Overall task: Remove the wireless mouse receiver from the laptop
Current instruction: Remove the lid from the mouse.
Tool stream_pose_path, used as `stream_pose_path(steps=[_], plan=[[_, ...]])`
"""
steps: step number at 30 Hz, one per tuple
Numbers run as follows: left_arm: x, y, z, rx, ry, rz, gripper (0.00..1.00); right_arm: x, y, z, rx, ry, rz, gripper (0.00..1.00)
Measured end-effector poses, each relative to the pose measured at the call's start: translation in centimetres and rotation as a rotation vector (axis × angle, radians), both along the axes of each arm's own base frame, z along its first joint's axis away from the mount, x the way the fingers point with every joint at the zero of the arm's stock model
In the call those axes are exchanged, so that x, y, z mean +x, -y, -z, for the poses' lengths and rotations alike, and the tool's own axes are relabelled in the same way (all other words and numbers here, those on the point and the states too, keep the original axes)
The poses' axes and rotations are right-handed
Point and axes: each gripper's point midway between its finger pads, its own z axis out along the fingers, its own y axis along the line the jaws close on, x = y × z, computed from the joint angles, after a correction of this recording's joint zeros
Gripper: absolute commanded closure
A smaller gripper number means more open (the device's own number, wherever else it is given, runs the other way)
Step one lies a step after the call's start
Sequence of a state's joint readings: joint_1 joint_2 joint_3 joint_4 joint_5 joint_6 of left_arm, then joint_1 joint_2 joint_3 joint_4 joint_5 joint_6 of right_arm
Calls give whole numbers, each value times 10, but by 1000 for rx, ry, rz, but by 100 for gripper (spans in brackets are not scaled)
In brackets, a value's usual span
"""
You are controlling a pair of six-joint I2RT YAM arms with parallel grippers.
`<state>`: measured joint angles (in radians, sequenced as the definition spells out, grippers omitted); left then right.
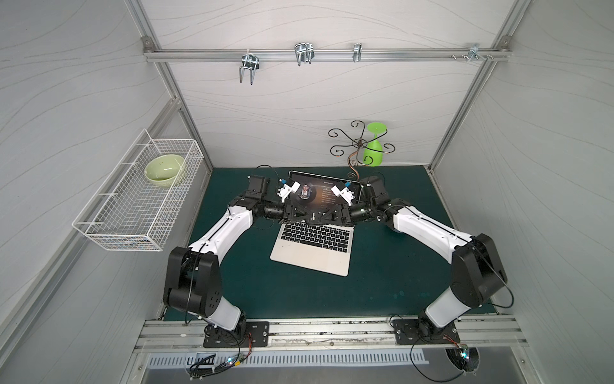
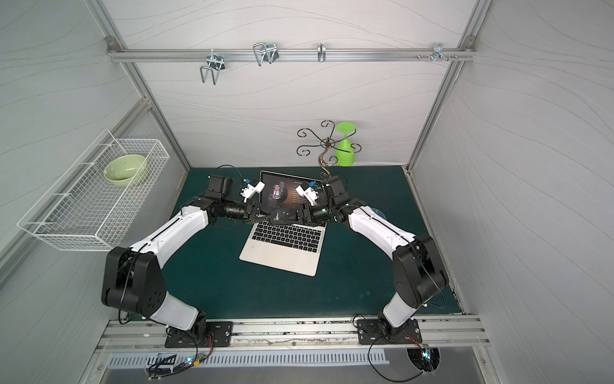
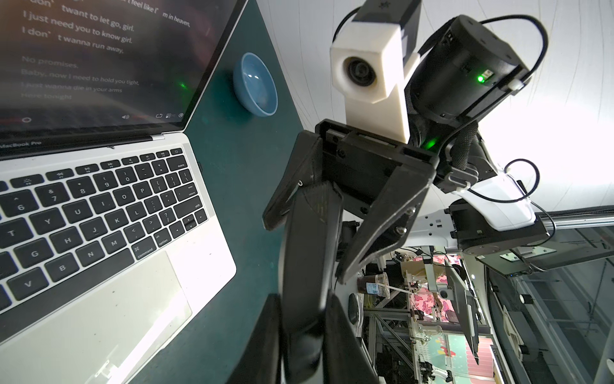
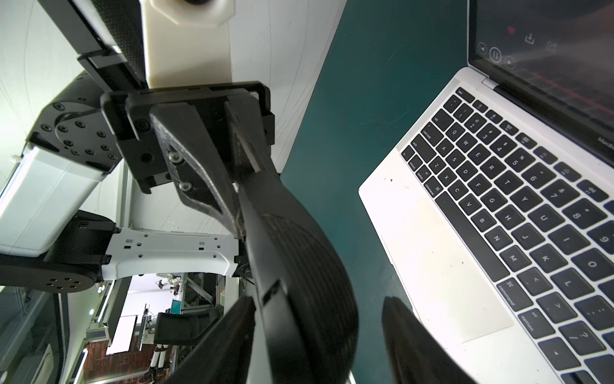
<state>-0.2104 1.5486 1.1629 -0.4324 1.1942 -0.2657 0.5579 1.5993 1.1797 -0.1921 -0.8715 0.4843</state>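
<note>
Silver laptop (image 1: 312,257), black keys (image 1: 315,236); black mouse (image 4: 299,266); teal mat (image 1: 382,276); blue bowl (image 3: 255,84); lime glass (image 1: 373,148).

in both top views the fingers of the left gripper (image 1: 309,217) and the right gripper (image 1: 326,215) merge into one dark knot, and what sits between them is too small to tell. under those fingers the laptop (image 1: 312,257) has its hinge and top key row hidden. in the right wrist view the black mouse (image 4: 299,282) runs off the picture's edge between the right fingers (image 4: 227,342), whose bases are also cut off. the wireless mouse receiver cannot be made out. a dark speck (image 3: 199,165) on the laptop's side edge, beyond the fingertips, is too small to identify.
</note>
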Motion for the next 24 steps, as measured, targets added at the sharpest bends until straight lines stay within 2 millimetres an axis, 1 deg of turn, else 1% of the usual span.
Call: stream_pose_path(steps=[3,5,14,16,22,24], plan=[[1,0,2,1,-3,0,100,1,8,-1,5,-12,25,38],[1,0,2,1,-3,0,100,3,11,-3,12,-9,37,41],[1,0,1,-1,-4,1,100,6,10,-12,43,-3,43,63],[1,0,1,-3,-2,2,100,6,9,-12,41,-5,44,66],[3,-2,3,12,-8,-9,100,8,12,-10,29,1,56,84],[3,-2,4,15,-12,-9,100,7,13,-8,26,3,57,89]])
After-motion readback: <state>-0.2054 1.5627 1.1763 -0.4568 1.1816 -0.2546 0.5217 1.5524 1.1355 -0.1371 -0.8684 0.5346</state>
